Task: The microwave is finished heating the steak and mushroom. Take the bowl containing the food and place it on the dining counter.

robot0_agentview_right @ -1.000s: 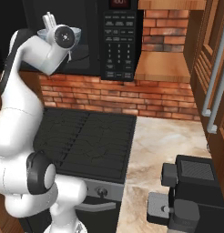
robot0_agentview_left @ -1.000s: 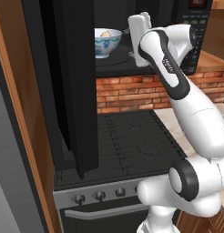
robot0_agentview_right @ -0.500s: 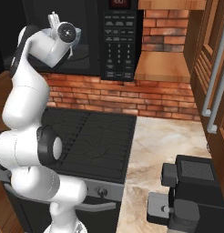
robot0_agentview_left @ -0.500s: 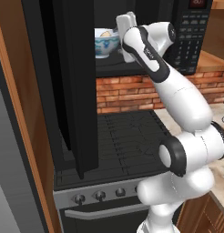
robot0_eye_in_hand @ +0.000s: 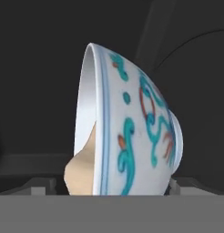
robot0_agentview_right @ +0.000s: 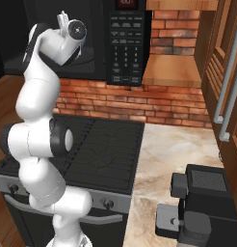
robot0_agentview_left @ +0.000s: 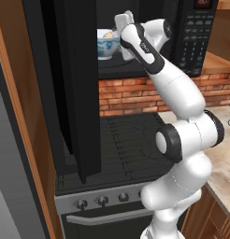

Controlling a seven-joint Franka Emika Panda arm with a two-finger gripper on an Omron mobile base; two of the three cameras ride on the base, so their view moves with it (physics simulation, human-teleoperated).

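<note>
Reaching into microwave (robot0_agentview_right: 125, 43): gripper (robot0_agentview_left: 119, 24) jaws spread wide, bowl (robot0_eye_in_hand: 132, 132) dead ahead, close, rim sideways to the hand; nothing pinched yet.

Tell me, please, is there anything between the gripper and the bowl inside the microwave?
No. In the hand view the bowl fills the space just ahead of the open gripper, with nothing between them.
</note>
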